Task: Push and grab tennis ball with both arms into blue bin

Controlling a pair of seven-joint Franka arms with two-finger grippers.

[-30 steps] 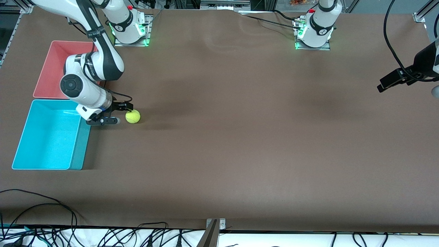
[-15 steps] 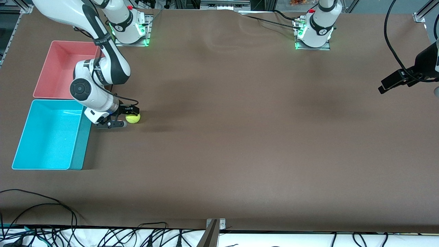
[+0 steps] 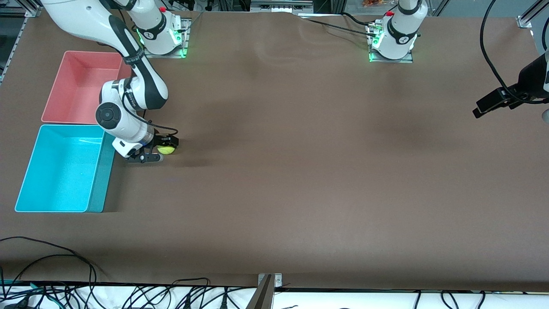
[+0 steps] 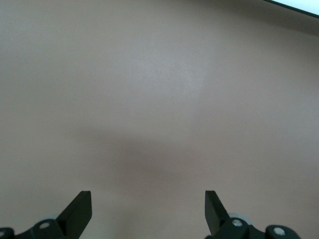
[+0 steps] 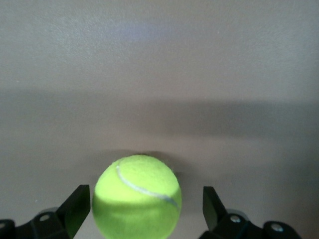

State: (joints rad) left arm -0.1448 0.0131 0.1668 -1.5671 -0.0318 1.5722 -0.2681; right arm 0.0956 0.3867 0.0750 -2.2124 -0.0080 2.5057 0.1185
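The right gripper (image 3: 164,149) sits low on the bench (image 3: 300,171), jaws spread around the tennis ball (image 3: 166,149) beside the blue bin (image 3: 25,180), seemingly ready to grasp, while the left gripper (image 4: 148,211) (jaws released) waits over bare bench at its own end.

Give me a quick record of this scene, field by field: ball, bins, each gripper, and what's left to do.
ball: tennis ball on the table, beside the blue bin, toward the right arm's end
blue bin: holds no ball
pink bin: beside the blue bin, farther from the front camera
right gripper: open, low at the table, fingers either side of the ball, one finger touching or nearly so
left gripper: open, over bare table at the left arm's end, waiting
remaining: close on the ball, move it into the blue bin
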